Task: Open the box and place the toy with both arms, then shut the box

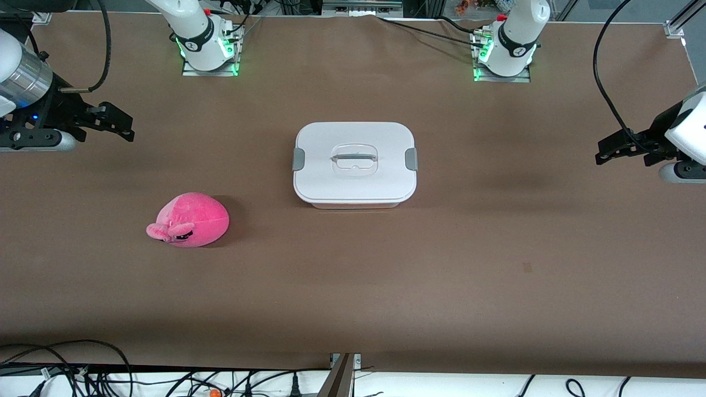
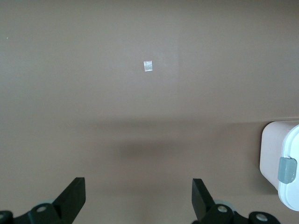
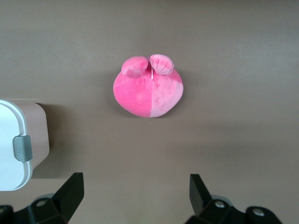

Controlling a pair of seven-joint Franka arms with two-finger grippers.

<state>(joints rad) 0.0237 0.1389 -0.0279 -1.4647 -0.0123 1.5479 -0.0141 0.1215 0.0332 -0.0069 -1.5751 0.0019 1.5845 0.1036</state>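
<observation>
Mid-worktop [image 1: 496, 286] sits the box [image 1: 354, 164], lid on; toy [image 1: 190, 220] untouched; left pincer [image 1: 612, 150] and right pincer [image 1: 116, 124] gape apart at the ends; next, unclip.

The toy [image 1: 189, 220] lies nearer the front camera than the box [image 1: 354, 164].

arms: two white robot arms, grey-black joints | bases: green lights, at 11 and 1 o'clock | cables: black | jaws: black

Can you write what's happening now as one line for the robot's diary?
box: lid on | toy: on table | left gripper: open, empty | right gripper: open, empty
</observation>
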